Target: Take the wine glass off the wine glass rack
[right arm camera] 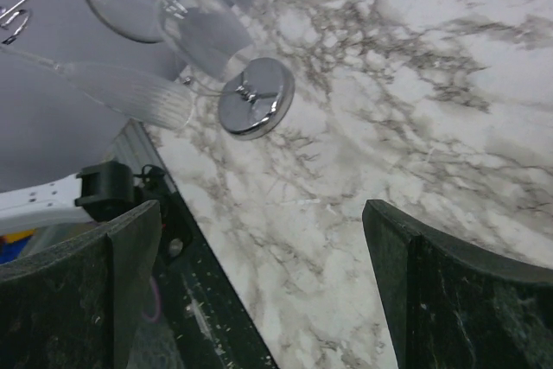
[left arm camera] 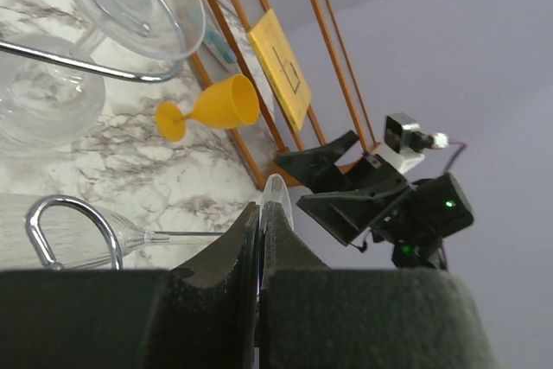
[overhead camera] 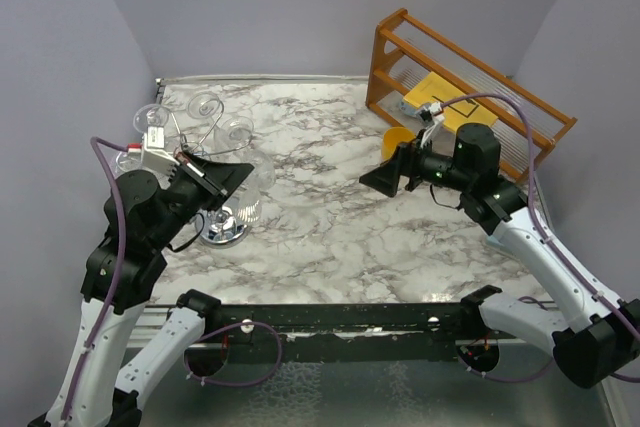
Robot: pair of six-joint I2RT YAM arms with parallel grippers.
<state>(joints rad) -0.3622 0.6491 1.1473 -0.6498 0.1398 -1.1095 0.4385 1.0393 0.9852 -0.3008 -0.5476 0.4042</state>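
The top camera looked down from high behind the near edge over the whole table. The left wrist camera, close behind its claw, faced the right arm. The right wrist camera looked down at the wine glass rack, also in the top view.

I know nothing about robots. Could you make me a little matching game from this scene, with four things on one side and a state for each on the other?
1 left gripper
2 right gripper
3 yellow goblet
4 wine glass rack

A upright beside the wooden shelf
B jaws wide apart
C silvery, on a round chrome base
D jaws shut on a wine glass foot

Pairs: 1-D, 2-B, 3-A, 4-C
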